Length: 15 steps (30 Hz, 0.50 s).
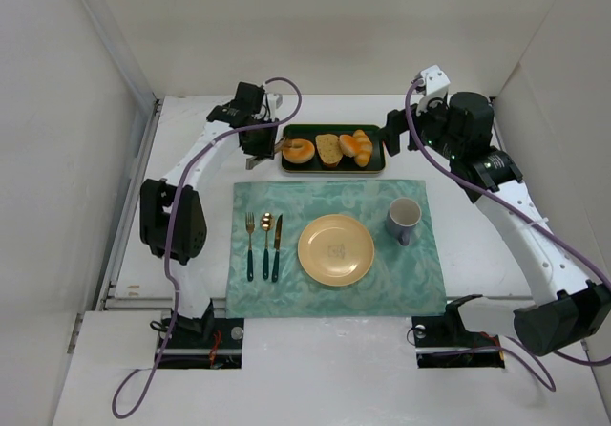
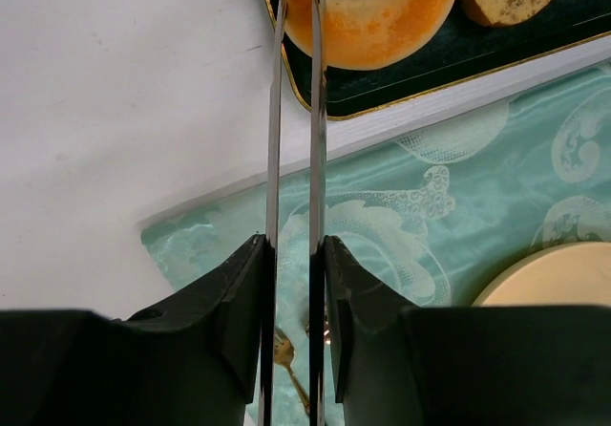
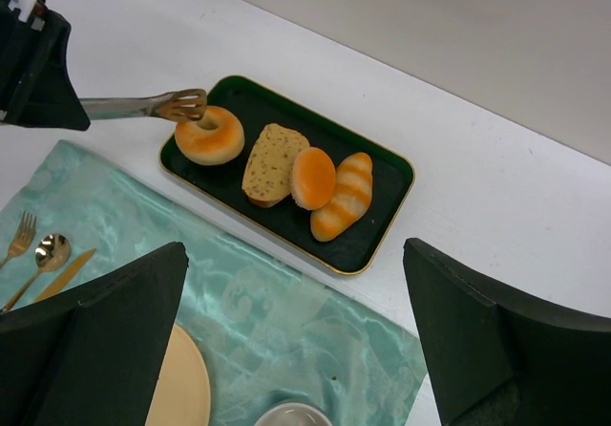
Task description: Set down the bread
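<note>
The bread, a golden-orange ring, lies at the left end of the dark green tray. My left gripper is shut on a pair of metal tongs. The tongs' arms are squeezed nearly together, and their tips sit on the ring's far-left rim by its hole. My right gripper hovers open just past the tray's right end, holding nothing.
A toast slice and two orange rolls share the tray. On the teal placemat sit a yellow plate, a grey mug, and a fork, spoon and knife. White walls enclose the table.
</note>
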Available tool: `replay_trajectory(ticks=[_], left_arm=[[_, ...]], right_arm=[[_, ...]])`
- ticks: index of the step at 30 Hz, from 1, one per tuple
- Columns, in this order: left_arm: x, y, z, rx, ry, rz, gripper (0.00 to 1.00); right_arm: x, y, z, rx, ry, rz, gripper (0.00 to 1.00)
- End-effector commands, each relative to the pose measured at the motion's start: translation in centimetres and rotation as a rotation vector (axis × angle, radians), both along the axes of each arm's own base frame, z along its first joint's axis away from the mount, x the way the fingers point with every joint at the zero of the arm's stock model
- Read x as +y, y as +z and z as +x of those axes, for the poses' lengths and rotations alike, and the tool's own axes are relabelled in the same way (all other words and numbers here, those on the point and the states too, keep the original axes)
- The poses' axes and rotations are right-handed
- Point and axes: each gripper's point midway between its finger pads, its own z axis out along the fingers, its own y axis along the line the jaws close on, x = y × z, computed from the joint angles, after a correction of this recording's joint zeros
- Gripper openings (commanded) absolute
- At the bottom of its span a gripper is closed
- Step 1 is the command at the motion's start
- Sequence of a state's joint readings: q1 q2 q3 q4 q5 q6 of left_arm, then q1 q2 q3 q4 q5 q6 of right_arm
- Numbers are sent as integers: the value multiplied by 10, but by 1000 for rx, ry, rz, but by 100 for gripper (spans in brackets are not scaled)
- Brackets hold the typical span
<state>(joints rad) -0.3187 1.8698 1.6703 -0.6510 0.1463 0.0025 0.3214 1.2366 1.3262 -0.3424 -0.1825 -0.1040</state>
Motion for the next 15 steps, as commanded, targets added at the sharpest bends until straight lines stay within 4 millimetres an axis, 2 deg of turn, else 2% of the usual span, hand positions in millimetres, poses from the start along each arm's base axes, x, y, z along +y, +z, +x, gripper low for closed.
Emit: replay_trajectory(ticks=[1, 12, 13, 15], left_arm=[[1, 62, 6, -149, 12, -39, 0], [2, 84, -2, -195, 6, -62, 0], [2, 91, -6, -201, 1, -71, 0], [0, 89, -17, -196, -8, -63, 0]], right_arm=[[-3, 23, -1, -73, -15, 32, 100], [-3, 23, -1, -73, -15, 32, 100], [-3, 23, -1, -73, -15, 32, 100], [-5, 23, 0, -73, -26, 30, 100]])
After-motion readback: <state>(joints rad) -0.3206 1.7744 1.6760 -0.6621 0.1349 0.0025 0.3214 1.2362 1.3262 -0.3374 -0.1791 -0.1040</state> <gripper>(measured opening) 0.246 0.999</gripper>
